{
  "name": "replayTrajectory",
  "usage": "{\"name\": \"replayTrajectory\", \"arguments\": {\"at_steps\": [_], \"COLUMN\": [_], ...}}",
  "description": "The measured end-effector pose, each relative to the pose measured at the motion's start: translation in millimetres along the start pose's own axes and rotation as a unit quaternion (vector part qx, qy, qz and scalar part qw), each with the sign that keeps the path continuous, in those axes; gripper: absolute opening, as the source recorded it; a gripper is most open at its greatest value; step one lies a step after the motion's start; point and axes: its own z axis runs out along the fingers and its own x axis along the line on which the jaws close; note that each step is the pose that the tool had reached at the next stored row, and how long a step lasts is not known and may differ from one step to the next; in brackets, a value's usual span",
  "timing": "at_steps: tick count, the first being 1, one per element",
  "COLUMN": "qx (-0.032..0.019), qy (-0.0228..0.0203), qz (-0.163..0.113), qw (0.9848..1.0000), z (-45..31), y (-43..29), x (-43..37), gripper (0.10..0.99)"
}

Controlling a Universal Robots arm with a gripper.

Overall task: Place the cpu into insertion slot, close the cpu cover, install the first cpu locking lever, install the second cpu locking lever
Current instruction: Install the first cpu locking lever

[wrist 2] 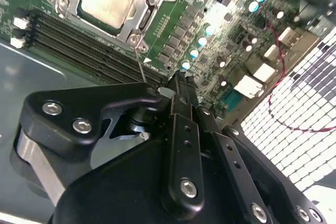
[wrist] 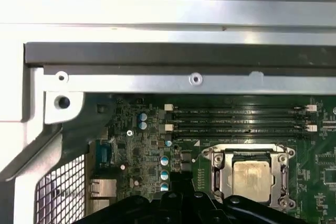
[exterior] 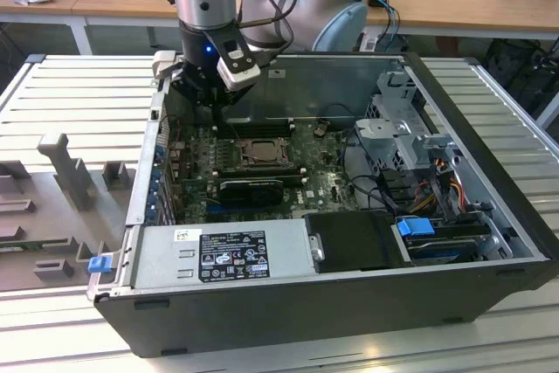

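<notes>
The gripper (wrist 2: 176, 83) is drawn shut at the free end of a thin wire locking lever (wrist 2: 140, 61) (whether the wire is actually pinched cannot be told), apparently so that it can be swung. The cpu (wrist: 253, 178) is seated in the insertion slot (wrist: 211, 157) and held under the lowered cpu cover (wrist: 224, 179).

Pale silvery cpu (wrist: 253, 178), green circuit board (wrist: 320, 163)
</notes>
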Motion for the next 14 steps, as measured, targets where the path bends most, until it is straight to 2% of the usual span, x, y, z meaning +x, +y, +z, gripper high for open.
{"name": "replayTrajectory", "arguments": {"at_steps": [5, 9, 10, 12, 14], "qx": [0.0, 0.0, 0.0, -0.0001, 0.0], "qy": [0.0, 0.0, 0.0002, 0.0015, 0.0027], "qz": [0.0, 0.0, 0.0, 0.0, 0.0], "qw": [1.0, 1.0, 1.0, 1.0, 1.0], "z": [3.7, 4.0, 4.1, 4.3, 4.5], "y": [8.8, 12.2, 12.5, 12.6, 12.6], "x": [0.5, -0.6, -2.9, -12.8, -17.7], "gripper": [0.106, 0.106, 0.106, 0.106, 0.106]}}
